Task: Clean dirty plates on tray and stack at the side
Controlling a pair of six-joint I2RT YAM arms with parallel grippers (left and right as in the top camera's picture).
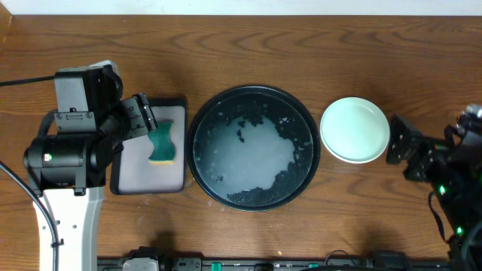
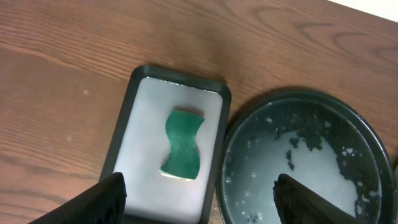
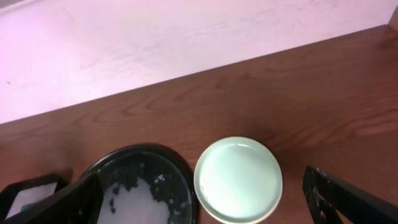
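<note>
The large round black tray [image 1: 252,96] sits mid-table and holds only foamy white water with dark specks; it also shows in the left wrist view [image 2: 367,143] and the right wrist view [image 3: 180,163]. A pale mint plate [image 1: 355,129] rests on the wood just right of the tray [image 3: 238,179], with a paler rim showing under its near edge. My right gripper [image 1: 398,139] hovers open at the plate's right side, its jaws wide apart and empty [image 3: 205,205]. My left gripper [image 1: 147,119] is open and empty above the small rectangular tray [image 2: 202,205].
A small black-rimmed rectangular tray [image 1: 120,177] lies left of the round one, with a green sponge [image 1: 162,143] on its grey-white inside [image 2: 182,144]. Bare wood surrounds everything. The left arm's white base stands at the front left.
</note>
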